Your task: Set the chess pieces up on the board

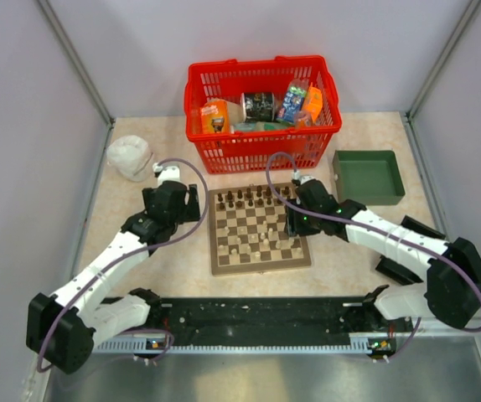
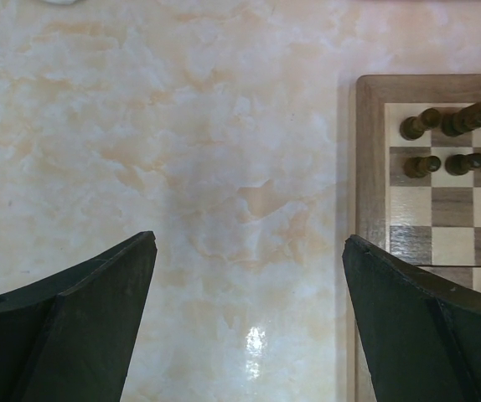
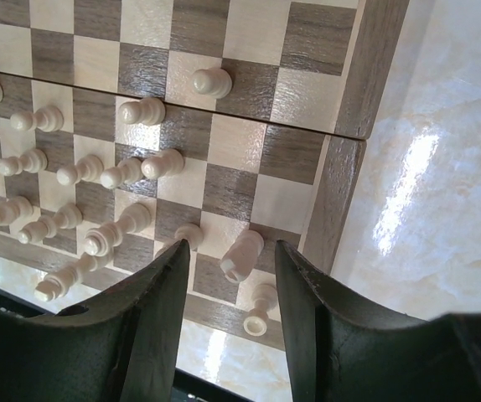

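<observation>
Far left, toward the back: a crumpled white bundle (image 1: pixel 129 157) sits on the pale marbled tabletop (image 2: pixel 182 126), well apart from the board.

Left claw (image 2: pixel 250 243): spread wide, nothing between its fingers. It hangs over bare tabletop just left of the board. Its wrist view catches the board's left border and a few dark pieces.

Centre: the board (image 1: pixel 257 268) lies flat on the tabletop between the two arms, in front of a red basket (image 1: pixel 257 151) holding small packets. The dark pieces (image 1: pixel 253 198) stand in two rows along the far edge. The pale pieces (image 1: pixel 253 243) fill the near half loosely, some in ragged rows and a few out toward the middle. A seam runs across the board.

Right claw (image 3: pixel 230 244): low over the board's right side, by a corner on the pale end. Its fingers are partly spread. One pale piece (image 3: pixel 242 255) stands between them with a gap showing on either side, so it is not pinched. A second pale piece (image 3: pixel 260 308) appears to rest on the corner square. A third pale piece (image 3: pixel 188 235) is just beside one fingertip.

Far right: a green tray (image 1: pixel 366 198) sits on the tabletop beside the basket, apart from the board.
</observation>
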`<state>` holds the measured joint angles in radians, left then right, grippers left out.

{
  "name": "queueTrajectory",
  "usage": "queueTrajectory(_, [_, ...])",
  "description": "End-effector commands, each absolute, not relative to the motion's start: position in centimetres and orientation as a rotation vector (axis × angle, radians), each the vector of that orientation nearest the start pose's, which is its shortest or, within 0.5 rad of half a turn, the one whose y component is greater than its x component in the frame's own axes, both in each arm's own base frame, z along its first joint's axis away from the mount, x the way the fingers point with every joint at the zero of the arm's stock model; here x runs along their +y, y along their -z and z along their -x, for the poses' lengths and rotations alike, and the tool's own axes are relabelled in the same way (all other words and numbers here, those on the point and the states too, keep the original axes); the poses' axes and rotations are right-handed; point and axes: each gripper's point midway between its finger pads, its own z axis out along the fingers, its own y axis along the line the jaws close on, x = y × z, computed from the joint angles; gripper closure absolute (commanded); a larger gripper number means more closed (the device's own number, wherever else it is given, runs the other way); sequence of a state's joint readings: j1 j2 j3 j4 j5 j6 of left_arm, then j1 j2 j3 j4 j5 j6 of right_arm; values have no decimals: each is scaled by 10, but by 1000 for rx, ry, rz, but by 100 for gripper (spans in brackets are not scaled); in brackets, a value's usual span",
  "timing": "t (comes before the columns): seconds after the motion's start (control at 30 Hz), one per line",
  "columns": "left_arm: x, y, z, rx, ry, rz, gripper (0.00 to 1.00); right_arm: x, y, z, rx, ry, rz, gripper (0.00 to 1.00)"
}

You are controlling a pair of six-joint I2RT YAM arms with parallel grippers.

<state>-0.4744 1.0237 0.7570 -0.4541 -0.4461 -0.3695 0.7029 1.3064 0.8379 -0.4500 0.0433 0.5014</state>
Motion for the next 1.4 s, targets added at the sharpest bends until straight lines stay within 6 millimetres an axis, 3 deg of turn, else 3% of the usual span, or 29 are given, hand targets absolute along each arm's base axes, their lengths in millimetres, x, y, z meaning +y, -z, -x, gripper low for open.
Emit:
queueTrajectory(0.0, [-67, -144, -295, 2142, -97, 179, 1, 225, -108, -246, 2488, -450, 225, 55])
queueTrajectory(0.1, [-66, -142, -297, 2133, -102, 186, 1, 227, -117, -252, 2462, -444, 223, 55])
queueTrajectory(0.37, [-63, -123, -298, 2116, -116, 182, 1, 236, -117, -275, 2448, -394, 209, 58])
queueTrajectory(0.47, [-63, -126, -298, 2110, -113, 185, 1, 243, -117, -277, 2460, -424, 208, 59])
queueTrajectory(0.93, [-68, -121, -302, 2052, -63, 177, 1, 226, -105, -238, 2531, -464, 252, 57])
queueTrajectory(1.37, [-71, -149, -298, 2001, 24, 237, 1, 225, -95, -231, 2565, -463, 276, 57])
